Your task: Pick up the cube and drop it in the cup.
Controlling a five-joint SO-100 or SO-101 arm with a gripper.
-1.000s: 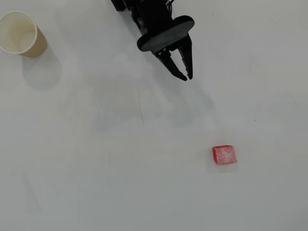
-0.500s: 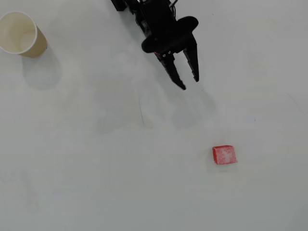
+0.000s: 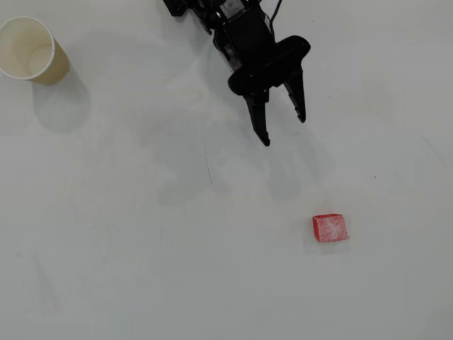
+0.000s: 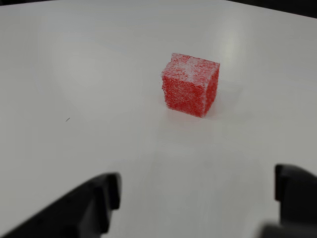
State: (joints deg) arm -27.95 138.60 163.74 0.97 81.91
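Observation:
The red cube with a whitish speckled top lies on the white table at the lower right of the overhead view. In the wrist view the cube sits ahead of the fingers, a little right of centre. My black gripper is open and empty, well above and left of the cube in the overhead view. Its two fingertips show at the bottom corners of the wrist view, gripper. The beige paper cup stands upright at the top left of the overhead view, far from the gripper.
The white table has faint scratches and shadows and a small dark speck. The arm's black body enters from the top edge.

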